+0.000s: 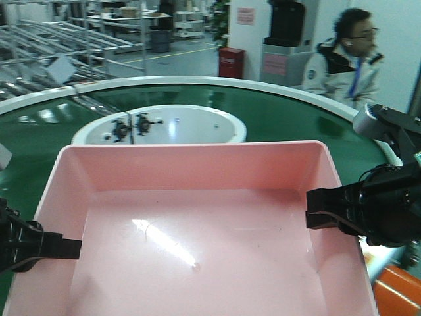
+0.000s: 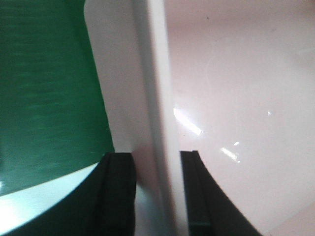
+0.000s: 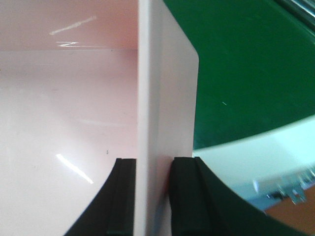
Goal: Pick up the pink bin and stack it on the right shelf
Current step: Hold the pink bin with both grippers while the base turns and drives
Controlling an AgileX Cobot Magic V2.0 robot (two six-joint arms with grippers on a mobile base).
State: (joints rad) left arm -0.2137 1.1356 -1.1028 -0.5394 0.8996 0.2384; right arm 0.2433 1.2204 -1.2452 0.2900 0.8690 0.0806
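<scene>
Both claws are seen closed onto the pink bin point(image 1: 197, 250). The left gripper point(image 2: 155, 169) is clamped across the bin's left wall, one finger inside and one outside. The right gripper point(image 3: 153, 169) is clamped the same way across the right wall. Only a wall's thickness is left between each pair of jaws, and nothing else is held.

The bin is placed over the near edge of the green belt point(image 1: 283, 112), its far wall toward the belt's white centre ring point(image 1: 158, 122). Whether it rests on the belt or is already raised cannot be told. The right shelf is not shown in any view.

The bin is empty, so it is judged light. Its smooth glossy plastic is likely slippery, and its thin walls may flex under the pinch. A hold on opposite walls at the rim is judged best, with both sides kept level.
</scene>
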